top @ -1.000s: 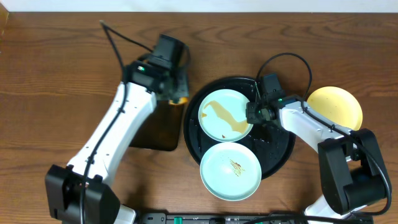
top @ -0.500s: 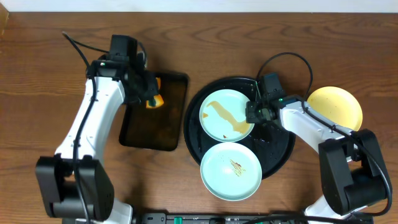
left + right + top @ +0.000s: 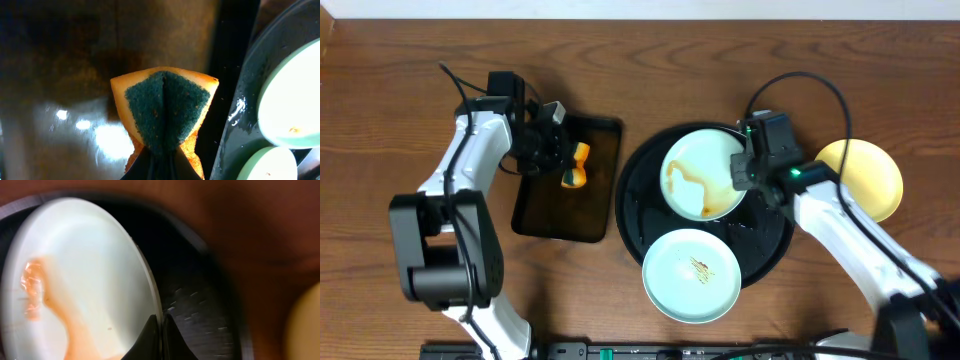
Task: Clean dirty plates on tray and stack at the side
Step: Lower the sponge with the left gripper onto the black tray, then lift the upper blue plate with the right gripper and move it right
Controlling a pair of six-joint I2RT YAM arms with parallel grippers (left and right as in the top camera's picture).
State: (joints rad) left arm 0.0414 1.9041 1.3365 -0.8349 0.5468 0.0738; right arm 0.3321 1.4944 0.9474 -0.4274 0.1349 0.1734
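Observation:
My right gripper (image 3: 741, 176) is shut on the right rim of a mint-green plate (image 3: 703, 174) with a broad brown smear, which is raised and tilted over the round black tray (image 3: 628, 215). The wrist view shows the fingers (image 3: 161, 325) pinching that plate's (image 3: 75, 275) edge above the tray (image 3: 200, 300). A second mint plate (image 3: 690, 276) with a small brown smear lies at the tray's front edge. A yellow plate (image 3: 868, 175) rests on the wood to the right. My left gripper (image 3: 563, 166) is shut on an orange and green sponge (image 3: 165, 107), folded between the fingers.
A dark rectangular tray (image 3: 560, 215) with a wet, brownish floor (image 3: 60, 75) lies left of the round tray, under the sponge (image 3: 578, 170). Cables loop above both arms. Brown wood tabletop (image 3: 400, 260) surrounds everything.
My right gripper closed on the smeared plate's rim and lifted it up and to the right. The left arm swung left with the sponge, settling over the rectangular tray.

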